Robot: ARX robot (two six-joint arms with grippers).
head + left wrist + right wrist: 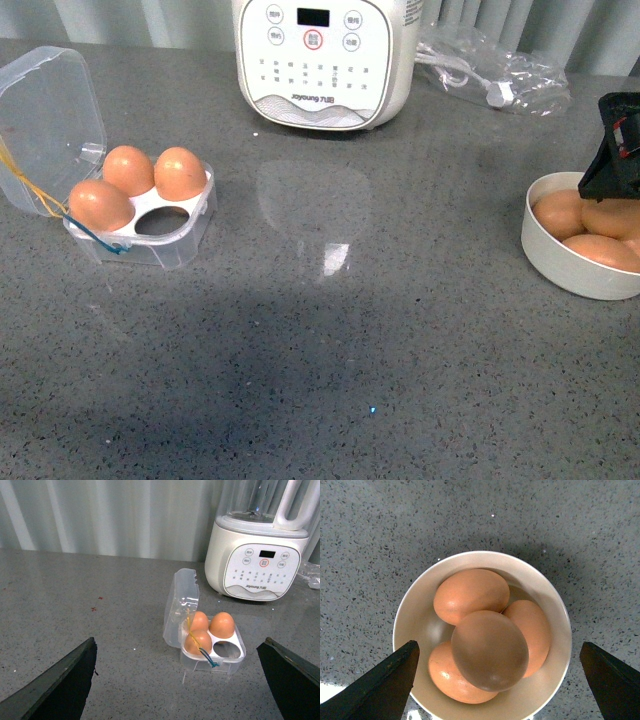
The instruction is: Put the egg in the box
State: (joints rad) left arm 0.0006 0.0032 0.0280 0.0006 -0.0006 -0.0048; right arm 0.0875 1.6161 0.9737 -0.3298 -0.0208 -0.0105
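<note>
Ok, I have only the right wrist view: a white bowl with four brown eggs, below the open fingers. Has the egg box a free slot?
Observer: Yes. The egg box holds three brown eggs, and its near right slot is empty.
Operator: Is its lid open?
Observer: Yes. The clear lid is open and leans back on the left of the box in the front view.
Operator: And where is the other arm?
Observer: The left gripper is open and points towards the box without touching it. It does not show in the front view.
</note>
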